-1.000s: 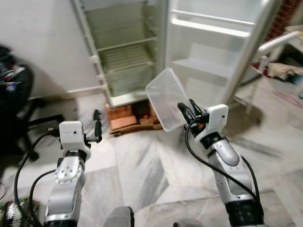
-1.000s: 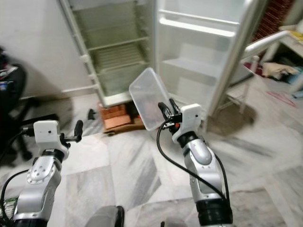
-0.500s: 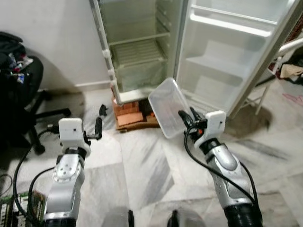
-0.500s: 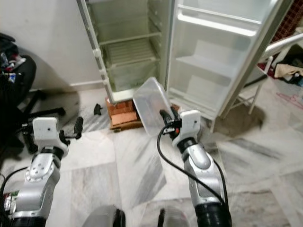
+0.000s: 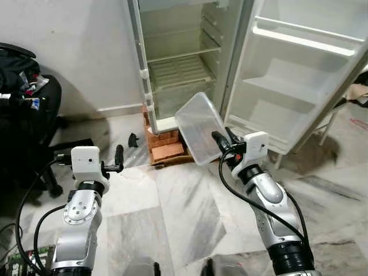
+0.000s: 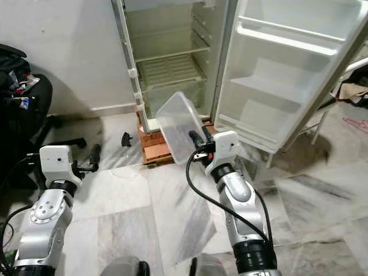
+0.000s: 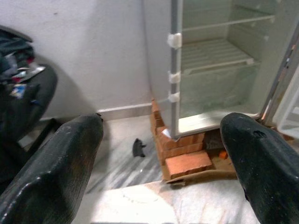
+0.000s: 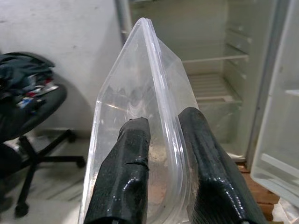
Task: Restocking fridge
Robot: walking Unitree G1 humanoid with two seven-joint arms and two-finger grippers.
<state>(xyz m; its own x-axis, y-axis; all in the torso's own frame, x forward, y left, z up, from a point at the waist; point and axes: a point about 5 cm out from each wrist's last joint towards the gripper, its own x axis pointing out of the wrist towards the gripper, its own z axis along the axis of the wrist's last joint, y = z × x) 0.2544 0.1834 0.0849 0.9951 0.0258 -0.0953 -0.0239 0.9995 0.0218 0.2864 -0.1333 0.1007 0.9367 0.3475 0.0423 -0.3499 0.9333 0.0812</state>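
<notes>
The right gripper [image 8: 161,172] has its two black fingers [image 8: 124,172] pinched on the rim wall of a clear plastic tub [image 5: 198,127], one finger inside and one outside. It holds the tub up on edge, tilted, in the air in front of the open fridge [image 5: 178,63], above the floor [image 5: 172,213] and just short of the cabinet's lower edge.

The left gripper [image 7: 161,154] has its fingers [image 7: 60,163] spread wide with nothing between them; that arm is raised off to the left, well apart from the tub, pointing toward the fridge's lower corner.

The fridge stands on red bricks [image 5: 167,144], its wire shelves [image 5: 178,70] bare, and its door [image 5: 299,75] is swung far out to the right with white door shelves showing. A small black object [image 5: 133,140] lies on the marble floor near the bricks. Against the wall to the left is a black office chair [image 5: 29,115] piled with clutter.
</notes>
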